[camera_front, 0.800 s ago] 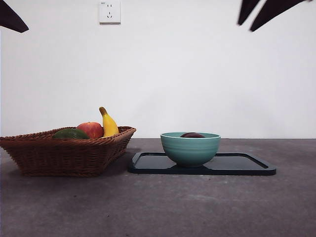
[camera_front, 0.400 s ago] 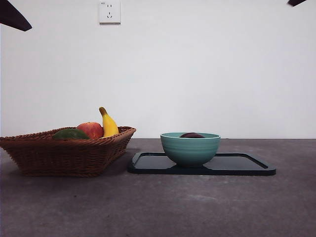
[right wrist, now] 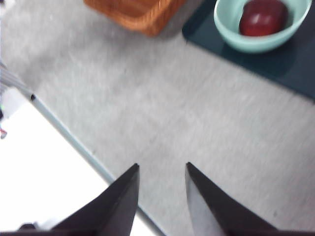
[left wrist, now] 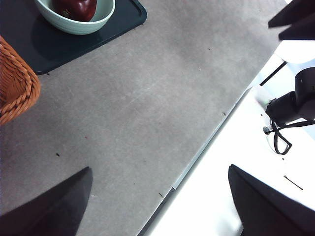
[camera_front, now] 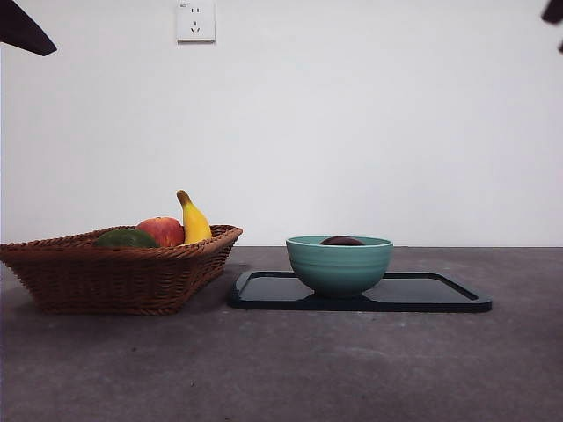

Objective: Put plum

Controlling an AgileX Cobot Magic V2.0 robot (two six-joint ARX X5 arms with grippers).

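Right, I see the glossy dark maroon plum [camera_front: 342, 240] lying inside the ribbed teal ceramic bowl [camera_front: 339, 266], centre of the front frame, on the flat black rectangular tray [camera_front: 440, 292]. At lower left sits the brown woven wicker basket [camera_front: 114, 272] on the grey tabletop [camera_front: 281, 369]. My left pincer [left wrist: 160, 199] is spread wide, released; my right pincer [right wrist: 162, 169] has its jaws parted, gripping nothing, both high above

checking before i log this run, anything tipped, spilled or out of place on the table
Nothing stands out. The plum sits inside the green bowl, upright on the black tray. The apple and banana lie in the wicker basket.
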